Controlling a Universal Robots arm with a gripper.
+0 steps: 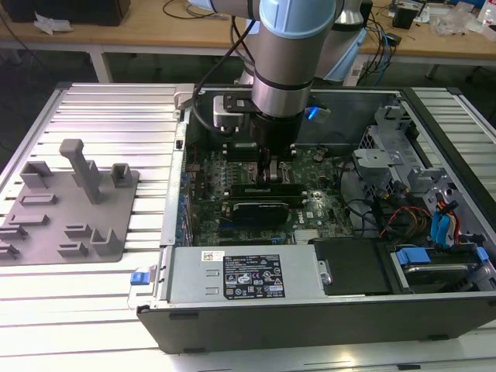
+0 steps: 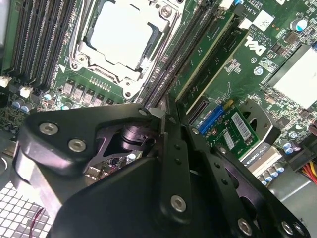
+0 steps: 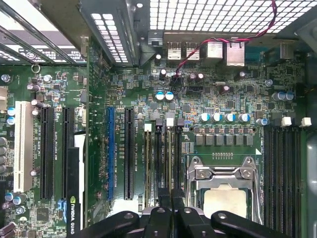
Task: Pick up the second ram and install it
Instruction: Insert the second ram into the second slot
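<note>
We've got the arm (image 1: 283, 62) upright in the open case (image 1: 310, 325), gripper (image 3: 171, 203) clenched over memory slots (image 3: 159, 153), grey tray (image 1: 70, 209) at the exterior view's nine o'clock.

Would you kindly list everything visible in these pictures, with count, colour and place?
computer case: one, black, open, on the table.
table: one, white, slatted, under the case and tray.
tray: one, grey, on the exterior view's left of the case.
motherboard: one, green, inside the case.
processor socket: one, silver, on the motherboard.
graphics card: one, black, on the motherboard.
power supply: one, grey, along the case's near wall.
second ram: one, green, in a slot beside the socket, in line with the gripper.
other ram stick: one, green, in a slot further from the socket.
arm: one, grey and blue, reaching down into the case.
gripper: one, black, low over the ram slots.
</note>
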